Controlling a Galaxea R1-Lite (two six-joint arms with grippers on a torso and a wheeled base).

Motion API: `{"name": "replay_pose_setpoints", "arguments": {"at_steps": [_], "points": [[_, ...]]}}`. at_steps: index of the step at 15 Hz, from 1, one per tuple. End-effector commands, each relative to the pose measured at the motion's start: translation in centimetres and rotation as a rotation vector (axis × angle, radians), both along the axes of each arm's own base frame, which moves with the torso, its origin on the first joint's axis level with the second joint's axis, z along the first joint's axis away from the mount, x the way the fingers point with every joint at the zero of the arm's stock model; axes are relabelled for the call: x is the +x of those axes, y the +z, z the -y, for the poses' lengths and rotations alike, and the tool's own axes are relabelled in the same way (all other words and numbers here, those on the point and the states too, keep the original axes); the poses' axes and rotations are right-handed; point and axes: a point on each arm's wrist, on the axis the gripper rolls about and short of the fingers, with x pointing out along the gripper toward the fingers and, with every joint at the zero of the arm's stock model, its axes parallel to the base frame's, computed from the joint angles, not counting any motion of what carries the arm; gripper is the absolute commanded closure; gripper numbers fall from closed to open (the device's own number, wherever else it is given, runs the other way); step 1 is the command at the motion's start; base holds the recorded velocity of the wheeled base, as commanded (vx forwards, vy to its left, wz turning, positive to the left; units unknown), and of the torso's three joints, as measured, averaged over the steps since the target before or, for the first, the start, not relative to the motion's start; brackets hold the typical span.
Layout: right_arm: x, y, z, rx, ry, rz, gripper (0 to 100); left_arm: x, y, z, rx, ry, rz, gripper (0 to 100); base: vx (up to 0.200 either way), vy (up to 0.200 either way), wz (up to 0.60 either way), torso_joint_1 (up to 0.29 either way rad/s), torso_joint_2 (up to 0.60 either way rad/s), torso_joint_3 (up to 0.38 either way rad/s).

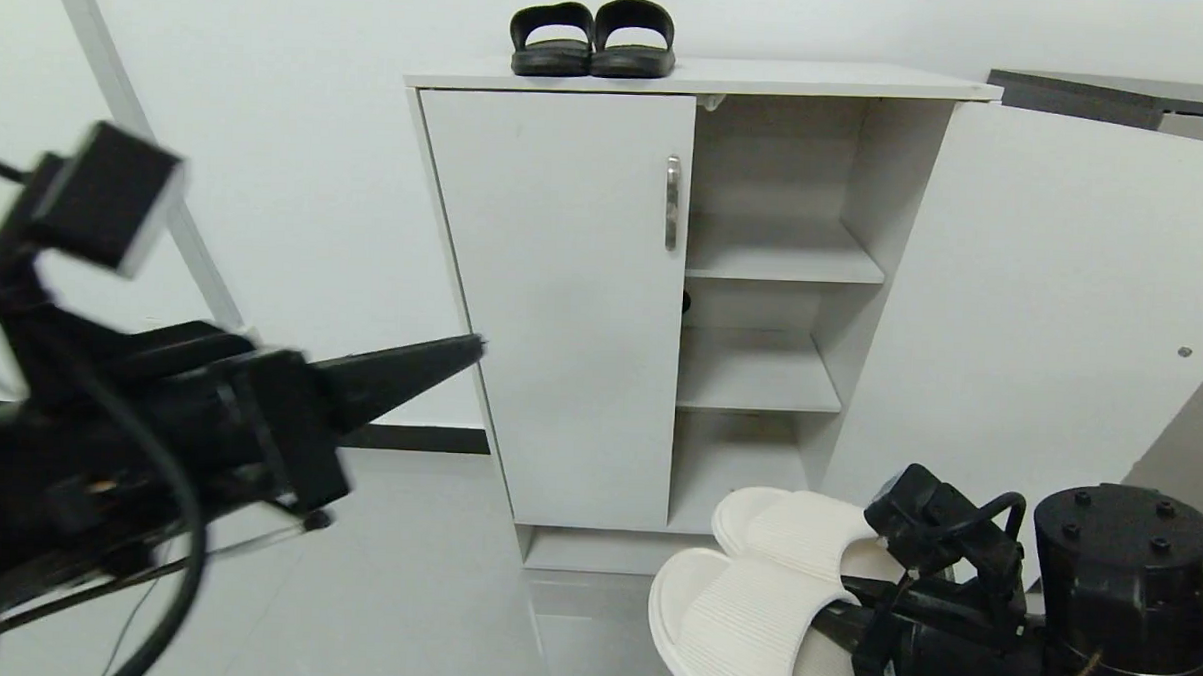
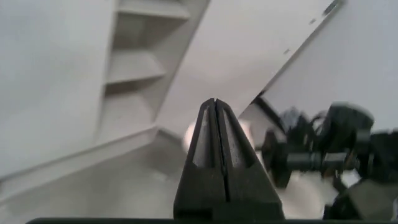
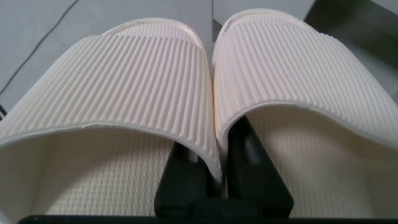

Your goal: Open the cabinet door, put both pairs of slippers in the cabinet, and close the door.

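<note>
The right pincer [image 3: 219, 174] clamps the white slippers [image 1: 753, 593] by their touching inner straps, low before the open cabinet [image 1: 553, 306]. The left pincer [image 2: 215, 124] is closed, empty. Atop the cabinet sit black slippers [image 1: 592, 40].

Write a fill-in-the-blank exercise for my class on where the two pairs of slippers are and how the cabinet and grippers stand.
1. The black slippers sit on ____ of the cabinet.
2. The held pair in the right gripper is ____ in colour.
3. The open door is on the robot's ____ side.
4. The left gripper is ____, with nothing in it.

Missing words: top; white; right; shut.
</note>
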Motion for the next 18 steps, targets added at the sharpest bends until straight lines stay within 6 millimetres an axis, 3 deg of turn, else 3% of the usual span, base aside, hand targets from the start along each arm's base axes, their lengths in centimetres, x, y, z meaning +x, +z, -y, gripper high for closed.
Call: {"name": "replay_pose_setpoints", "arguments": {"at_steps": [1, 4, 8, 10, 14, 16, 18], "points": [[0.2, -0.1, 0.0, -0.005, -0.012, 0.000, 100, -10.0, -2.8, -8.1, 0.050, 0.241, 0.045, 100, 0.000, 0.000, 0.00, 0.000, 0.00, 0.000], [0.6, 0.1, -0.1, -0.002, -0.045, 0.015, 100, -14.6, -5.1, -10.4, 0.053, 0.456, 0.058, 100, 0.000, 0.000, 0.00, 0.000, 0.00, 0.000], [1.0, 0.2, -0.4, -0.001, -0.101, 0.023, 100, -17.6, -11.4, -10.6, 0.166, 0.772, 0.094, 100, 0.000, 0.000, 0.00, 0.000, 0.00, 0.000], [1.0, 0.1, -0.5, 0.001, -0.099, 0.027, 100, -16.7, -13.3, -10.8, 0.207, 0.906, 0.058, 100, 0.000, 0.000, 0.00, 0.000, 0.00, 0.000], [1.0, -0.1, -0.6, -0.005, -0.097, 0.022, 100, -14.9, -17.2, -10.7, 0.284, 0.942, 0.090, 100, 0.000, 0.000, 0.00, 0.000, 0.00, 0.000], [1.0, -0.1, -0.6, -0.007, -0.095, 0.022, 100, -15.6, -18.1, -10.5, 0.297, 1.014, 0.076, 100, 0.000, 0.000, 0.00, 0.000, 0.00, 0.000], [1.0, -0.2, -0.6, -0.008, -0.095, 0.019, 100, -15.6, -18.1, -10.3, 0.311, 0.933, 0.125, 100, 0.000, 0.000, 0.00, 0.000, 0.00, 0.000]]}}
